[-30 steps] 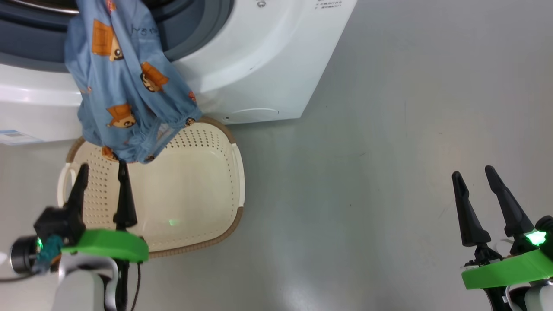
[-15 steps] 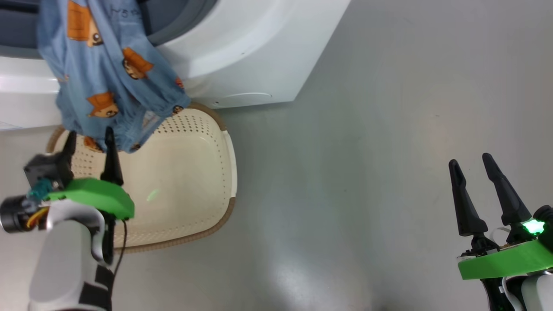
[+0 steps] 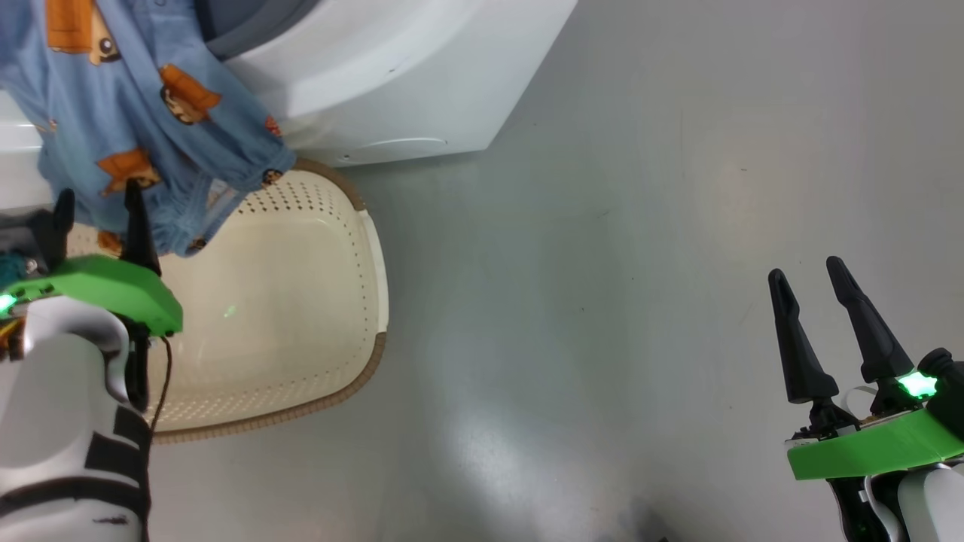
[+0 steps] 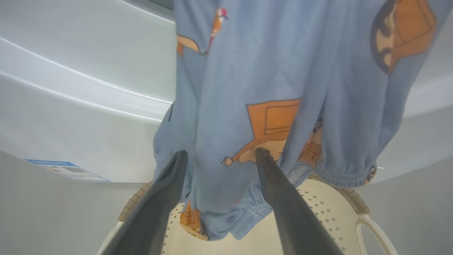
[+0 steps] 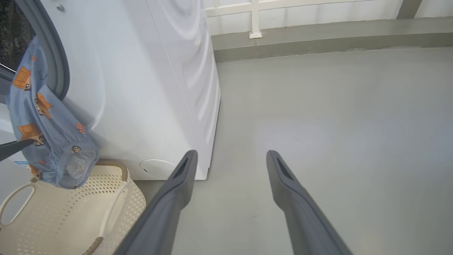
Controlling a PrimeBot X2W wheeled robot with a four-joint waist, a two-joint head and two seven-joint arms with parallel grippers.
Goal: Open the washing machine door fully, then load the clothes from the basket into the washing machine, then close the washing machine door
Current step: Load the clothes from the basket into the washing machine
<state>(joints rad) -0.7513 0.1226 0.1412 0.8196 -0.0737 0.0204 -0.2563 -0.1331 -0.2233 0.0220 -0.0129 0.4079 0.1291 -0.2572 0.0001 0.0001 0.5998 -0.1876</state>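
The clothes (image 3: 143, 113) aren't loaded yet; one garment hangs out of the washing machine (image 3: 392, 68), its cuffs dangling just above the far rim of the basket (image 3: 286, 316), which otherwise looks bare. Over the last second the left gripper (image 3: 98, 196) has come down from over the basket to the garment's hem; its fingers (image 4: 166, 198) stand wide apart and grip nothing; the fabric seems to lie between them, though we can't be sure it isn't just beyond. The right gripper (image 3: 805, 269), equally spread and empty, waits well away from the basket; we judge that a grab and lift into the machine comes next.
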